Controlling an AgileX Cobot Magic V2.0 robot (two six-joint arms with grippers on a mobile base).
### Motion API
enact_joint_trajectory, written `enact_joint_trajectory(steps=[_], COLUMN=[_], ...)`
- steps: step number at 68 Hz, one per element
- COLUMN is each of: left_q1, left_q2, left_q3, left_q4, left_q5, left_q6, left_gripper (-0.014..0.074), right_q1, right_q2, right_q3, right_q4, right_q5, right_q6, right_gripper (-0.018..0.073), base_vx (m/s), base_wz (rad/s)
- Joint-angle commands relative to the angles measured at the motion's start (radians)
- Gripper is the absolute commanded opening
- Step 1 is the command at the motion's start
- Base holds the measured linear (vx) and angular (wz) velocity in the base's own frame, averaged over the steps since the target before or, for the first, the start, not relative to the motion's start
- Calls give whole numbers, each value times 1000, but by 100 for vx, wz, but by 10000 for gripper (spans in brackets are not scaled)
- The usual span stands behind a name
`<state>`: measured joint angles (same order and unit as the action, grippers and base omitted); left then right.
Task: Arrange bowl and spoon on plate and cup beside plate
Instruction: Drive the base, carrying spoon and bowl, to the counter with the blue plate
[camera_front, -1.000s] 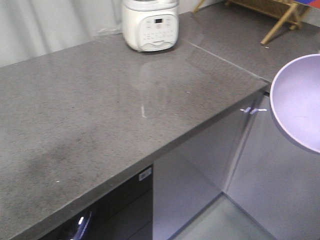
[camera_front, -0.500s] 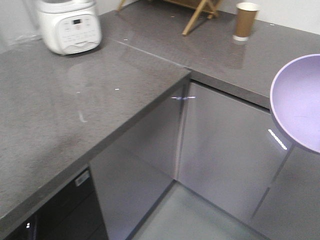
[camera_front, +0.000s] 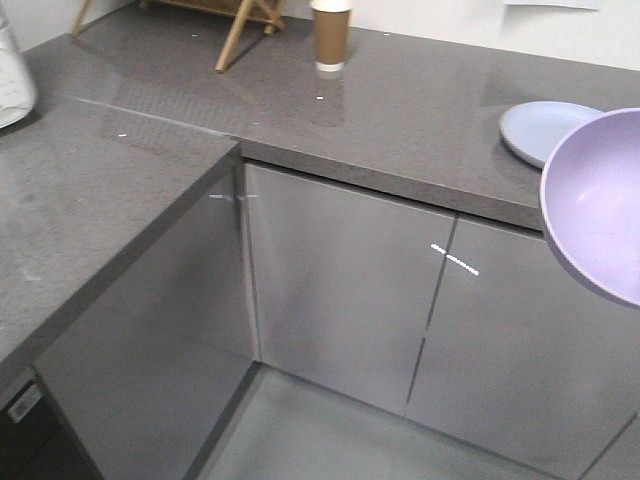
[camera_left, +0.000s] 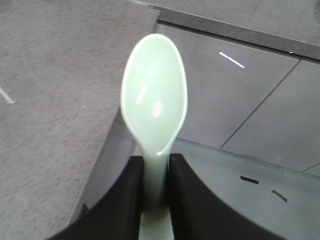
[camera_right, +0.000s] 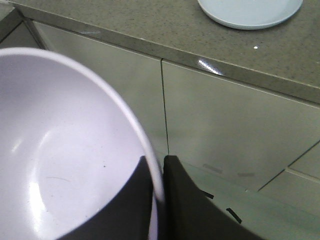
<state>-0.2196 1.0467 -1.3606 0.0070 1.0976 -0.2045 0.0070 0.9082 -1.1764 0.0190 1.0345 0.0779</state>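
Bowl (camera_right: 65, 150), lilac plastic judged light, stiff and slick, is held by its rim, pinched in the right gripper (camera_right: 157, 170), short of the plate (camera_front: 535, 130) (cup (camera_front: 331, 35) well apart on the counter (camera_front: 420, 110)); spoon (camera_left: 155, 95) is clamped at the handle by the left gripper (camera_left: 156, 170).

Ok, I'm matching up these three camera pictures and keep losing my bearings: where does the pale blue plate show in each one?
Front view: plate at the right on the counter, its right side hidden behind the bowl.
Left wrist view: not in it.
Right wrist view: plate at the top, right of centre, cut off by the frame.
Shared landmark: the counter's front edge above the cabinet doors, in all three.
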Motion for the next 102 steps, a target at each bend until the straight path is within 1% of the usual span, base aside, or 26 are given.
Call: enact_joint_trajectory(steps=[1, 56, 102], left_q1=[-5, -5, -5], left_q2=[-15, -15, -15], left_q3=[-27, -27, -27], left_q4=[-7, -7, -7], left_q5=[-55, -55, -55], left_q6=[1, 1, 1], left_gripper=[-6, -6, -6], right_q1=[-3, -3, -3], right_q2=[-5, -5, -5], right_q3=[-27, -27, -27], right_q4=[-1, -1, -1], right_q5=[-64, -64, -64], right_q6=[-2, -2, -2], right_gripper=[-6, -6, -6], base_vx=[2, 7, 13], base_wz=[-38, -30, -16])
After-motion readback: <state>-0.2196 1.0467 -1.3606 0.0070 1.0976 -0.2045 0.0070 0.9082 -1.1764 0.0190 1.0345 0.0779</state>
